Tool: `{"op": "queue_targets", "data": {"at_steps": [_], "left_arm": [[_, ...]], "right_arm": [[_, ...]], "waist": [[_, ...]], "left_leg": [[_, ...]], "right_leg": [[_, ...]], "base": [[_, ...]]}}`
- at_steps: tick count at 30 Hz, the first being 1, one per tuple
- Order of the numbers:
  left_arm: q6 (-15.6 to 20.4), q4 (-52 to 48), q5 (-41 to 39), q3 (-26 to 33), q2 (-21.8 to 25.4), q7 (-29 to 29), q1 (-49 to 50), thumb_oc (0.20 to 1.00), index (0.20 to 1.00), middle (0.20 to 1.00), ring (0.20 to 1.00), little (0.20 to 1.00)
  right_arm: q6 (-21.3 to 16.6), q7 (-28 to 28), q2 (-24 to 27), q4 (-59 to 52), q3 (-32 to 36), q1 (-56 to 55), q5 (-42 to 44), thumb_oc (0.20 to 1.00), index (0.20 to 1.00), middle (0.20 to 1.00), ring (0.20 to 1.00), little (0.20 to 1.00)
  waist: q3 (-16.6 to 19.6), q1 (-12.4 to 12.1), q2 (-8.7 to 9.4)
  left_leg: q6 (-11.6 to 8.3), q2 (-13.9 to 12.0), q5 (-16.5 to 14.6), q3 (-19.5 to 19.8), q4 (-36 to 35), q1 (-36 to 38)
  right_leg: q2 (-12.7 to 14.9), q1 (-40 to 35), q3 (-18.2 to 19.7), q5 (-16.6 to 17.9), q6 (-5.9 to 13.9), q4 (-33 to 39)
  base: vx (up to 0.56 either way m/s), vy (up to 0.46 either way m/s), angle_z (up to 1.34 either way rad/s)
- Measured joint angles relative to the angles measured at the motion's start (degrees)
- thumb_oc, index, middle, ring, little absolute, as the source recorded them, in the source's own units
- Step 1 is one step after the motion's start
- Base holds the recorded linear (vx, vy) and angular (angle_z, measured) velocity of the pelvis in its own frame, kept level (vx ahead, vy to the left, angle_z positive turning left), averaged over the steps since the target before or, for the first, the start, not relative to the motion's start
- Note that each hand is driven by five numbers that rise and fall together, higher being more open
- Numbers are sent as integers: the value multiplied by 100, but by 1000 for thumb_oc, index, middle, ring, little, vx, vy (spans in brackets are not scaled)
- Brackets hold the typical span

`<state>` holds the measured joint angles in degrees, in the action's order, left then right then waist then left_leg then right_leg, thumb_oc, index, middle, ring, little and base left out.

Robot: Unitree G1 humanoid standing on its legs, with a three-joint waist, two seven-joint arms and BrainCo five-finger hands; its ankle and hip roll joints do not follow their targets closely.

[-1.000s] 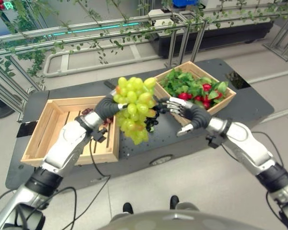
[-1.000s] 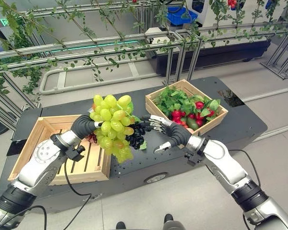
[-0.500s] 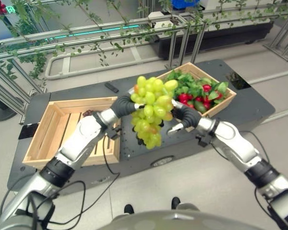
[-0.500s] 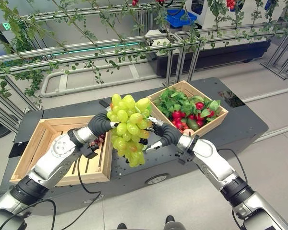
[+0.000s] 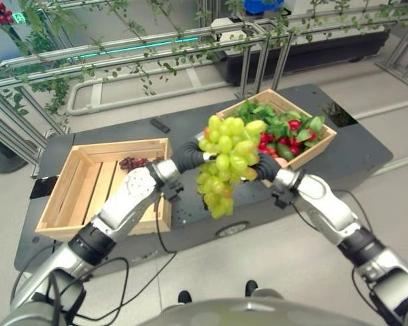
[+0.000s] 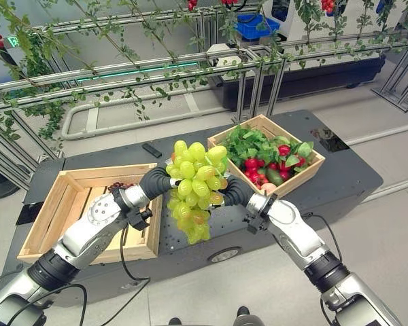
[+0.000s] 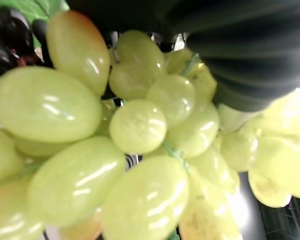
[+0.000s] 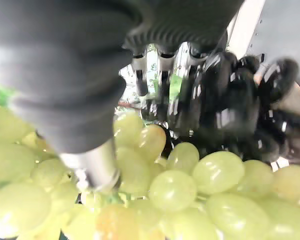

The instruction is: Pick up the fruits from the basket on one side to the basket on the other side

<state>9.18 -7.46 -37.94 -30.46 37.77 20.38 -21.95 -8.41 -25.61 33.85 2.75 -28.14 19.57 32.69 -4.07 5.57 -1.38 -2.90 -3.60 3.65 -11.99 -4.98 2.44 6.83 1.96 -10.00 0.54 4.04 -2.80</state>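
At the centre of the frame we see a big bunch of green grapes [image 6: 192, 183] in the air, between the light wooden slatted crate [image 6: 51, 210] at left, with some dark red fruit [image 5: 131, 163], and the wooden crate [image 6: 306, 171] of green leaves and red fruits at right. Our left hand [image 6: 156, 182] meets the bunch, the right hand [image 6: 235, 192] is behind it; the left holds it, but we cannot tell the right's grip.

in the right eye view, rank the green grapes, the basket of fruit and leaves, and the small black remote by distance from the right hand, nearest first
1. Green grapes: against the right hand, between both hands.
2. Basket of fruit and leaves: just behind, robot's right.
3. Black remote: far side of the table, leftward.
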Motion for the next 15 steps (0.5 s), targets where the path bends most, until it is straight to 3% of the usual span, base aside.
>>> {"op": "queue_targets", "data": {"at_steps": [15], "left_arm": [[-22,-1,1,-37,-69,86,9,200,200,200,200,200]], "right_arm": [[-5,215,-122,131,47,-5,-6,200,200,200,200,200]], "waist": [[27,-8,-42]], "left_leg": [[0,-3,1,31,0,1]], "right_leg": [[-10,-16,-13,-1,3,11]], "base": [[0,0,0]]}}
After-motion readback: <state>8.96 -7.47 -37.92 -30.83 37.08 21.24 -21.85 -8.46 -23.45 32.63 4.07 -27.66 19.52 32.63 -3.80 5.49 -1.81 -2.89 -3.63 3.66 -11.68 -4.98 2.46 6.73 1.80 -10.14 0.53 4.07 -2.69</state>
